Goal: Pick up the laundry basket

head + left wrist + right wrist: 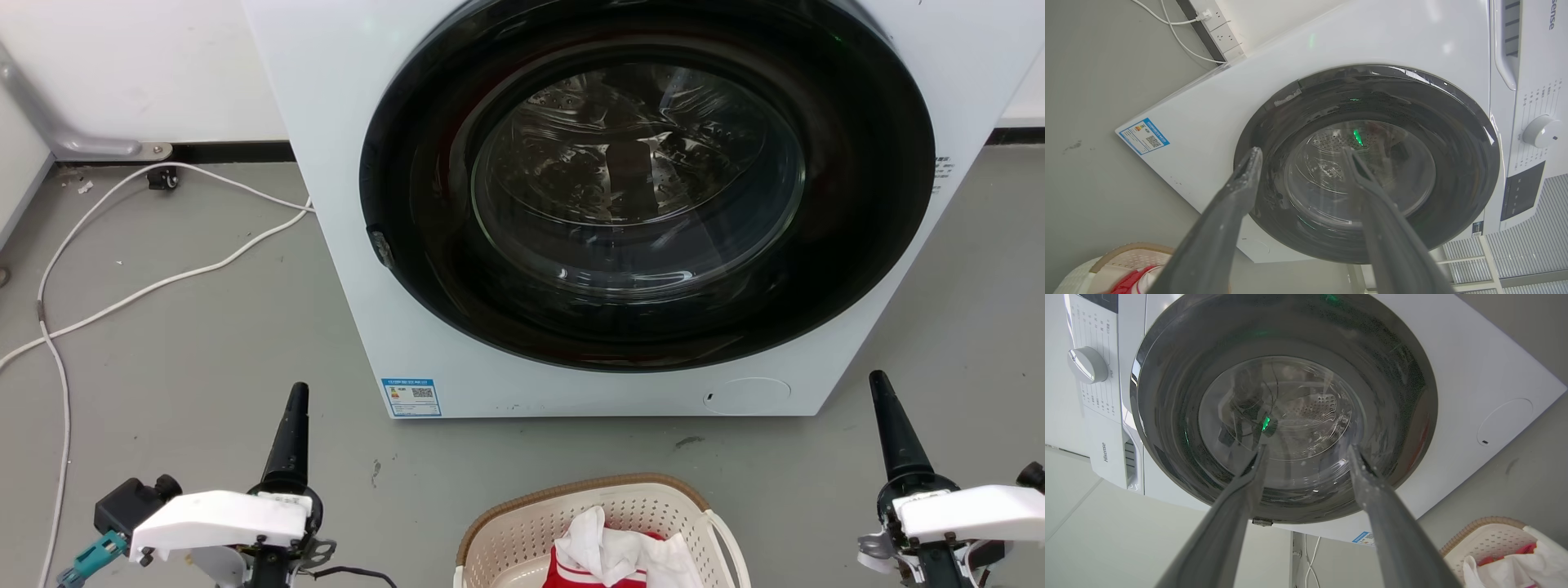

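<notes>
The basket [522, 523] sits on the floor at near centre, before the washer [343, 245], with clothes [620, 555] inside. It lies between the left gripper [298, 392] and right gripper [878, 382], both spread wide and empty. Their fingers point far past it, and the right looks slightly nearer.

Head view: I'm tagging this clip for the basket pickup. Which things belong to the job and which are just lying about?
Job: laundry basket; left gripper and right gripper, both open.
Lying about: washing machine; white cable on the floor; white and red clothes in the basket.
</notes>
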{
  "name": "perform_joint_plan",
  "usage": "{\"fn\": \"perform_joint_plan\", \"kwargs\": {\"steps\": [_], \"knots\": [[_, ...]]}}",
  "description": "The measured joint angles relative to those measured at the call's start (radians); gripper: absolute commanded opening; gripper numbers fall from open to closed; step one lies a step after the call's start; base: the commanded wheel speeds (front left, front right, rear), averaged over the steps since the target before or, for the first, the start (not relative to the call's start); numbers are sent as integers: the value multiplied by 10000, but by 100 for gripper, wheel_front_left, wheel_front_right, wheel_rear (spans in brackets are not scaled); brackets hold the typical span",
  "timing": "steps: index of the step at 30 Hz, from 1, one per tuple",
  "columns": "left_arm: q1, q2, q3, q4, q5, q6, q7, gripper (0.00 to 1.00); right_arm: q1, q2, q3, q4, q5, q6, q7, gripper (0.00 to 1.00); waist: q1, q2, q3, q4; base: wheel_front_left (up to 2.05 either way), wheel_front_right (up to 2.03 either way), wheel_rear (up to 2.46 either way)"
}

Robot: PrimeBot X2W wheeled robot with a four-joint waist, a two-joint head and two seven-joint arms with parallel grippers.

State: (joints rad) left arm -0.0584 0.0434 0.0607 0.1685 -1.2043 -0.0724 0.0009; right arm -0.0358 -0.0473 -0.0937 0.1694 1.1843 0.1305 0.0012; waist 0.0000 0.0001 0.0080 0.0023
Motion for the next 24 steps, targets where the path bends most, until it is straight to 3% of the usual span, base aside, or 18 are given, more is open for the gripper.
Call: {"fn": "perform_joint_plan", "kwargs": {"steps": [24], "knots": [[153, 15, -777, -516, 4144, 562, -848, 100, 422, 0, 372, -869, -4608, 0, -844, 100, 0, 0, -21, 36, 0, 0, 0]]}}
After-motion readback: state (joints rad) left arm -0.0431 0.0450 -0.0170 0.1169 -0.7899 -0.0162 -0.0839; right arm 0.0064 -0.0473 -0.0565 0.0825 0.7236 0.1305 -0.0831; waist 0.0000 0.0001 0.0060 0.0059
